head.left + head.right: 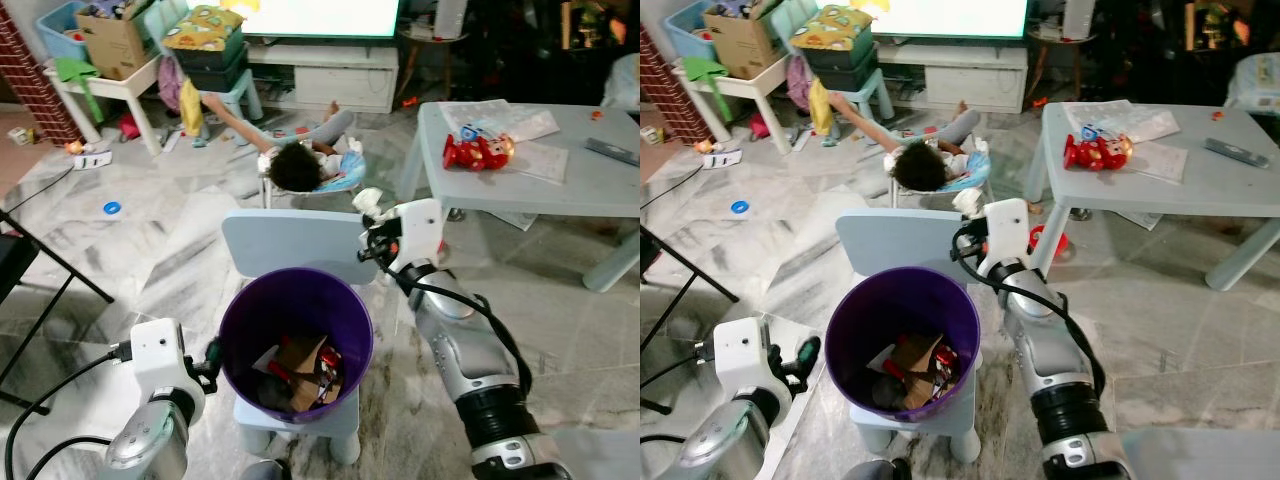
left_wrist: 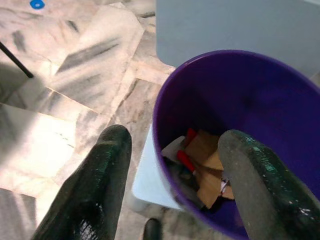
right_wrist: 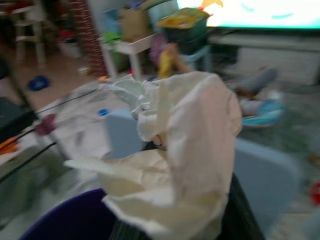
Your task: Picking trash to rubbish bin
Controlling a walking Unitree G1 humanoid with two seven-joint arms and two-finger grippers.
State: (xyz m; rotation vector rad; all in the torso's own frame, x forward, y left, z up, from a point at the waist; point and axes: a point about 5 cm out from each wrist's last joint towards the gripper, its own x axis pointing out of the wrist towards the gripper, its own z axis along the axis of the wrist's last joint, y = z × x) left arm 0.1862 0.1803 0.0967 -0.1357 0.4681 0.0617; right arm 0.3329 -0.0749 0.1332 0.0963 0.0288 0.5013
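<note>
Trash already lies in the purple bin (image 1: 296, 330), which is set on a small blue chair (image 1: 290, 245). A crumpled white paper (image 3: 185, 150) is pinched in the right gripper (image 1: 368, 205) beyond the rim, not yet dropped. The left gripper (image 2: 175, 190) has its fingers spread, outside the bin's left side.

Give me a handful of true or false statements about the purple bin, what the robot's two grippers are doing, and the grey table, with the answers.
1. The purple bin stands on a small pale blue chair. True.
2. The bin is empty. False: cardboard and wrappers lie in it.
3. The right gripper holds crumpled white paper. True.
4. The left gripper is shut on the bin's rim. False: its fingers are apart, outside the rim.
5. A red toy lies on the grey table. True.
</note>
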